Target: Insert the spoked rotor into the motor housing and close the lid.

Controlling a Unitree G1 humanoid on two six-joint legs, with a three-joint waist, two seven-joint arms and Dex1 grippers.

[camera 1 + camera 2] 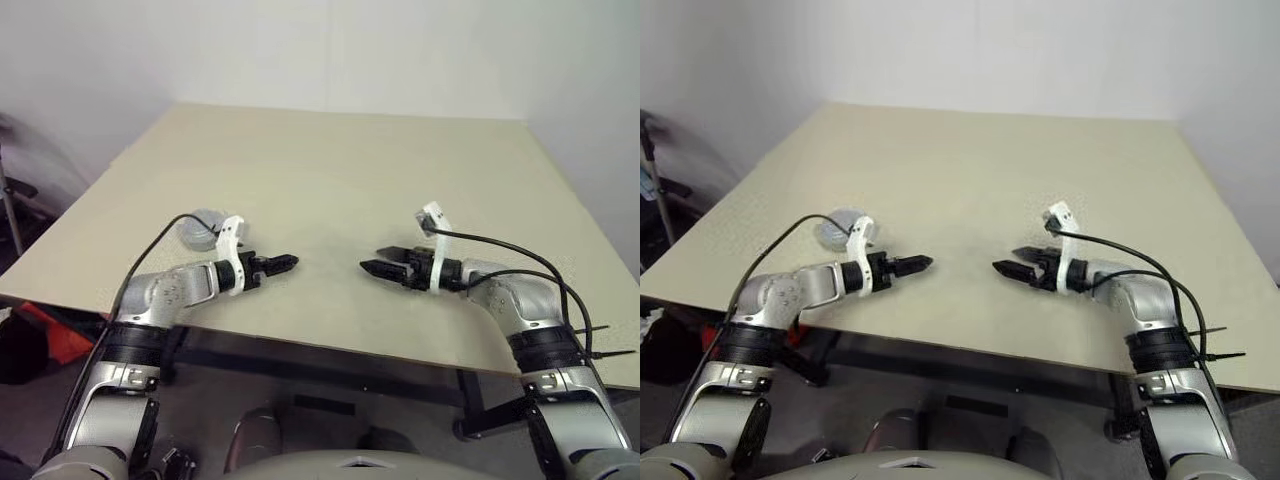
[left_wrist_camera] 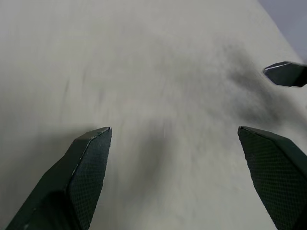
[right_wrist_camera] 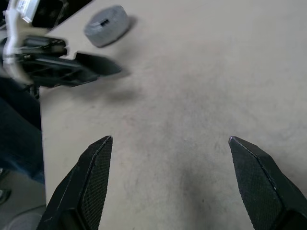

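Farthest left on the broad beige tabletop [image 1: 330, 160], near its left edge, sits a small round grey metal motor housing [image 1: 200, 228], closed into a squat puck with its lid down; the right wrist view shows a dark notch in its flat top [image 3: 107, 25]. It lies just behind the left arm's wrist, partly hidden by the white bracket there, so it is behind and to the outside of the left gripper [image 1: 284, 264] rather than in front of it. That gripper reaches forward and inward over the table, its two black fingers spread wide with nothing between them; its own wrist view shows bare tabletop between the left gripper's fingers [image 2: 88, 163]. A stretch of bare table separates the two grippers, whose tips point at each other across the gap. To the right, the right gripper [image 1: 375, 268] points inward toward the left one, its black fingers [image 3: 91, 184] likewise spread wide and holding nothing, over bare table. The housing is well apart from this right gripper, on the far side of the left arm.
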